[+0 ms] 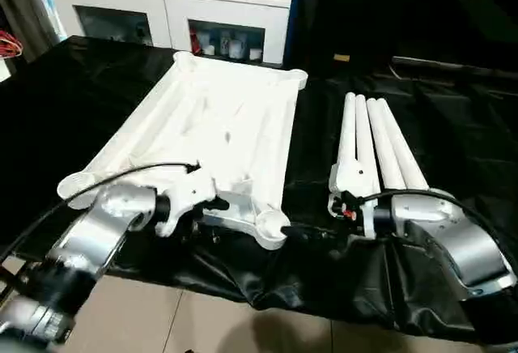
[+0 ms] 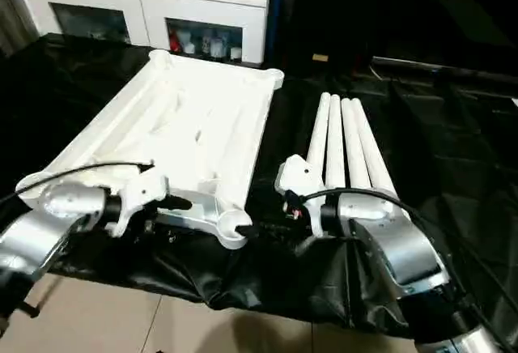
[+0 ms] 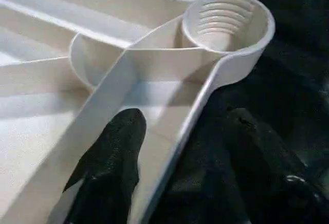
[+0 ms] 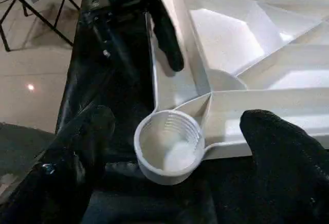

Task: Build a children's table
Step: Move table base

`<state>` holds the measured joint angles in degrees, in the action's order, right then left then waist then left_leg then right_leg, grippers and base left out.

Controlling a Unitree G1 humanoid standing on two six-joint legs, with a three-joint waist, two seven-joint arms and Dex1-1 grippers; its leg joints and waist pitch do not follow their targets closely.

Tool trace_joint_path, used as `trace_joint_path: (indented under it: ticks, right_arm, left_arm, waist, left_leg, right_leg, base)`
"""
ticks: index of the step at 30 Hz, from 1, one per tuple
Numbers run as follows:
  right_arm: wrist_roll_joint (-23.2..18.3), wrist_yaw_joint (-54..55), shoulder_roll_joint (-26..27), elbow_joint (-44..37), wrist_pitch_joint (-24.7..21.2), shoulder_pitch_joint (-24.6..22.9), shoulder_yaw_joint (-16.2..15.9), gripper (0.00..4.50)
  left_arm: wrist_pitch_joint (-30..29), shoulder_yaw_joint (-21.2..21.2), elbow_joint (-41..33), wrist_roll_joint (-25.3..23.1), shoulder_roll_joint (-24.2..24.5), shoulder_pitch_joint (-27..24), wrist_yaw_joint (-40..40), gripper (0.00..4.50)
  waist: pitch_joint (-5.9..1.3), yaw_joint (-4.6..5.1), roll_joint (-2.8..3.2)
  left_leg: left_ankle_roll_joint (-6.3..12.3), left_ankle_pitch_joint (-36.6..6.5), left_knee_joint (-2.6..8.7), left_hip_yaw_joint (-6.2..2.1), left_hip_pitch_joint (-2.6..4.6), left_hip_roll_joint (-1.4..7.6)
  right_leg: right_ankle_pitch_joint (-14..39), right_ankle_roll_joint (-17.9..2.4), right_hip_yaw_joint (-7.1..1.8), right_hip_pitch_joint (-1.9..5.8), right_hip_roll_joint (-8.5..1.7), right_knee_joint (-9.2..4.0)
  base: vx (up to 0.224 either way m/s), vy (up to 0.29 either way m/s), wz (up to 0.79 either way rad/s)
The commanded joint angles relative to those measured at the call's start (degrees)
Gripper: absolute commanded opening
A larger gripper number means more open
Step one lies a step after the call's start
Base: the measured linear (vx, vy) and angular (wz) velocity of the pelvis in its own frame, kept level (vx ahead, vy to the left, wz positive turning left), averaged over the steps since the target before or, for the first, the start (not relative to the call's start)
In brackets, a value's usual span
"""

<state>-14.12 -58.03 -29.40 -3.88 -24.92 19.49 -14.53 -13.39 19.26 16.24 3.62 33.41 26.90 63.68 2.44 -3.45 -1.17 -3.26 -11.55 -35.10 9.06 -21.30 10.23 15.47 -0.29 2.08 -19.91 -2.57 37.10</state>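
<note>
White plastic, the tabletop lay upside down on the black-covered desk, ribs up, with four legs bundled just beside it on the right. At the near edge, the left hand straddled the rim with one finger inside and one outside, jaws partly apart and not yet pinching. Spread wide, the right hand flanked the near corner socket without holding it. A one-sided pinch might have dragged the light top across the slippery sheet, shifting the socket off line or nudging the legs into rolling.
</note>
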Motion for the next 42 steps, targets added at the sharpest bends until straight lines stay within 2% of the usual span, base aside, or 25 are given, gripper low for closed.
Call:
trace_joint_path:
  ticks: [1, 2, 4, 5, 8, 11, 12, 16, 17, 21, 23, 24, 27, 30, 31, 32, 36, 38, 39, 42]
  right_arm:
    - [-0.8, -0.5, -0.8, -1.3, -0.7, -0.4, -0.3, 4.47]
    - [-0.8, -0.6, -1.0, -1.5, -0.8, -0.6, -0.5, 4.47]
    - [-0.7, -0.8, -1.1, -1.8, -1.0, -0.9, -0.7, 4.47]
    - [-0.7, -0.8, -1.2, -2.0, -1.2, -1.0, -0.8, 4.47]
    - [-0.6, -1.0, -1.4, -2.4, -1.5, -1.2, -0.9, 4.47]
    - [-0.6, -1.1, -1.5, -2.7, -1.7, -1.3, -0.8, 4.47]
    - [-0.7, -1.1, -1.6, -2.9, -1.9, -1.5, -0.7, 4.47]
    - [-0.7, -0.9, -2.0, -3.5, -2.4, -1.8, -0.7, 4.47]
    - [-0.7, -0.9, -2.1, -3.7, -2.5, -1.9, -0.6, 4.47]
    - [-0.5, -0.8, -2.2, -3.9, -2.7, -2.2, -0.5, 4.47]
    - [-0.4, -0.6, -2.2, -3.9, -2.8, -2.2, -0.5, 4.47]
    - [-0.3, -0.6, -2.2, -3.9, -2.8, -2.2, -0.5, 4.47]
    - [-0.1, -0.5, -2.1, -3.8, -2.7, -2.1, -0.7, 4.47]
    - [0.1, -0.3, -1.9, -3.6, -2.7, -1.9, -0.8, 4.47]
    - [0.1, -0.2, -1.9, -3.6, -2.7, -1.8, -0.8, 4.47]
    - [0.3, -0.1, -1.9, -3.5, -2.5, -1.7, -0.8, 4.47]
    - [0.4, -0.1, -1.9, -3.3, -2.5, -1.6, -0.8, 4.47]
    - [0.6, -0.1, -1.8, -3.0, -2.3, -1.5, -1.0, 4.47]
    - [0.6, -0.1, -1.8, -2.8, -2.2, -1.4, -1.1, 4.47]
    - [0.9, -0.1, -1.7, -2.4, -2.0, -1.1, -1.3, 4.47]
  left_arm:
    - [0.6, 0.6, 1.5, 0.2, -0.6, 1.4, 1.5, 2.60]
    - [1.2, 1.1, 4.1, -0.2, -1.0, 2.8, 2.8, 2.48]
    - [2.4, 1.6, 6.9, -1.1, -1.3, 4.2, 3.4, 2.43]
    - [2.8, 1.8, 7.8, -1.4, -1.3, 4.6, 3.6, 2.19]
    - [4.6, 2.5, 11.2, -2.2, -1.8, 6.4, 4.8, 2.04]
    - [5.4, 3.0, 13.0, -2.7, -2.1, 7.4, 6.0, 1.91]
    - [5.5, 3.1, 13.7, -2.8, -2.3, 8.0, 6.3, 1.75]
    - [6.6, 3.6, 16.6, -3.4, -2.9, 9.6, 7.9, 1.54]
    - [6.7, 3.7, 17.3, -3.5, -3.0, 9.9, 8.4, 1.23]
    - [6.0, 3.5, 18.0, -3.6, -3.7, 10.3, 8.7, 1.13]
    - [4.5, 3.2, 17.0, -3.3, -4.1, 9.9, 8.1, 0.89]
    - [4.0, 3.1, 16.5, -3.1, -4.2, 9.7, 8.1, 0.81]
    - [1.2, 2.9, 11.8, -2.4, -4.0, 7.4, 7.3, 0.62]
    - [-0.9, 2.5, 8.3, -2.3, -3.9, 5.5, 5.7, 0.41]
    - [-1.9, 2.1, 6.6, -2.2, -3.9, 4.5, 4.9, 0.33]
    - [-5.5, 1.2, 1.5, -2.2, -3.7, 1.8, 2.7, 0.25]
    - [-10.3, 0.1, -5.6, -2.7, -3.5, -1.9, -0.6, 0.08]
    - [-12.9, -0.9, -11.1, -3.0, -4.0, -5.1, -3.4, 0.01]
    - [-13.5, -1.1, -12.6, -3.1, -4.1, -6.0, -4.4, 0.01]
    - [-13.2, -1.4, -14.4, -2.9, -4.3, -7.1, -5.4, 0.01]
  waist:
    - [-3.17, -0.13, 0.37]
    - [-3.17, -0.22, 0.76]
    - [-3.13, -0.24, 0.44]
    - [-3.20, -0.24, 0.43]
    - [-3.25, -0.30, 0.79]
    - [-3.22, -0.23, 0.69]
    - [-3.26, -0.31, 1.10]
    - [-3.26, -0.29, 1.01]
    - [-3.26, -0.25, 1.06]
    - [-3.29, -0.23, 0.97]
    - [-3.30, -0.29, 0.93]
    - [-3.25, -0.28, 0.68]
    - [-3.30, -0.16, 0.65]
    - [-3.35, 0.06, 0.70]
    - [-3.20, 0.10, 0.65]
    - [-3.21, 0.18, 0.55]
    - [-2.98, 0.56, 0.61]
    - [-2.85, 0.76, 0.38]
    - [-2.73, 0.97, 0.08]
    - [-2.69, 0.90, 0.17]
  left_leg:
    - [2.81, -2.8, 4.24, -0.86, 1.04, 3.32]
    - [2.92, -2.6, 4.22, -0.87, 1.00, 3.22]
    - [2.93, -3.0, 4.23, -0.81, 0.97, 3.13]
    - [2.87, -3.0, 4.25, -0.86, 0.97, 3.15]
    - [2.80, -3.3, 4.23, -0.94, 1.02, 3.30]
    - [2.70, -3.6, 4.29, -0.93, 1.02, 3.40]
    - [2.62, -3.6, 4.26, -0.97, 1.10, 3.43]
    - [2.17, -4.4, 4.34, -0.98, 1.15, 3.48]
    - [2.08, -4.3, 4.34, -1.00, 1.10, 3.53]
    - [2.44, -3.9, 4.32, -0.97, 1.10, 3.50]
    - [2.84, -3.3, 4.24, -0.93, 1.05, 3.53]
    - [3.01, -3.6, 4.27, -0.88, 1.01, 3.52]
    - [3.22, -2.9, 4.32, -0.98, 0.84, 3.78]
    - [3.94, -2.3, 4.15, -0.87, 0.82, 3.64]
    - [4.15, -2.6, 4.16, -0.78, 0.82, 3.55]
    - [3.84, -3.1, 4.35, -0.84, 0.82, 3.76]
    - [3.81, -3.9, 4.38, -0.75, 0.86, 3.64]
    - [3.37, -5.1, 4.49, -0.73, 0.85, 3.73]
    - [3.52, -4.8, 4.54, -0.70, 0.67, 3.68]
    - [3.97, -4.5, 4.36, -0.51, 0.92, 3.45]
  right_leg:
    - [-10.5, -14.8, -2.78, 1.75, -5.48, -3.53]
    - [-10.8, -14.9, -2.77, 1.74, -5.50, -3.53]
    - [-10.7, -14.7, -2.82, 1.81, -5.42, -3.71]
    - [-10.9, -14.8, -2.79, 1.91, -5.49, -3.62]
    - [-11.5, -15.2, -2.78, 1.92, -5.66, -3.56]
    - [-11.9, -15.5, -2.81, 1.98, -5.73, -3.62]
    - [-12.1, -15.6, -2.81, 1.93, -5.79, -3.56]
    - [-12.3, -16.1, -2.82, 2.03, -5.84, -3.62]
    - [-12.7, -16.2, -2.81, 2.07, -5.86, -3.57]
    - [-13.3, -16.4, -2.77, 2.09, -5.79, -3.51]
    - [-14.2, -16.8, -2.78, 2.11, -5.93, -3.43]
    - [-13.7, -16.8, -2.79, 2.14, -5.96, -3.53]
    - [-13.9, -16.9, -2.77, 2.33, -6.16, -3.32]
    - [-14.8, -17.1, -2.74, 2.25, -6.01, -3.30]
    - [-14.1, -17.0, -2.79, 2.17, -5.95, -3.46]
    - [-13.4, -17.0, -2.73, 2.27, -5.99, -3.42]
    - [-10.8, -16.7, -2.75, 2.09, -5.76, -3.72]
    - [-8.2, -16.5, -2.76, 2.13, -5.80, -3.91]
    - [-7.7, -16.2, -2.74, 2.12, -5.70, -4.01]
    - [-6.6, -15.6, -2.82, 1.77, -5.44, -4.21]
  base:
    - [0.000, 0.000, 0.00]
    - [0.000, 0.000, 0.00]
    - [0.000, 0.000, 0.00]
    - [0.000, 0.000, 0.00]
    - [0.000, 0.000, 0.00]
    - [0.000, 0.000, 0.00]
    - [0.000, 0.000, 0.00]
    - [0.000, 0.000, 0.00]
    - [0.000, 0.000, 0.00]
    - [0.000, 0.000, 0.00]
    - [0.000, 0.000, 0.00]
    - [0.000, 0.000, 0.00]
    - [0.000, 0.000, 0.00]
    - [0.000, 0.000, 0.00]
    - [0.000, 0.000, 0.00]
    - [0.000, 0.000, 0.00]
    - [0.000, 0.000, 0.00]
    - [0.000, 0.000, 0.00]
    - [0.000, 0.000, 0.00]
    - [0.000, 0.000, 0.00]
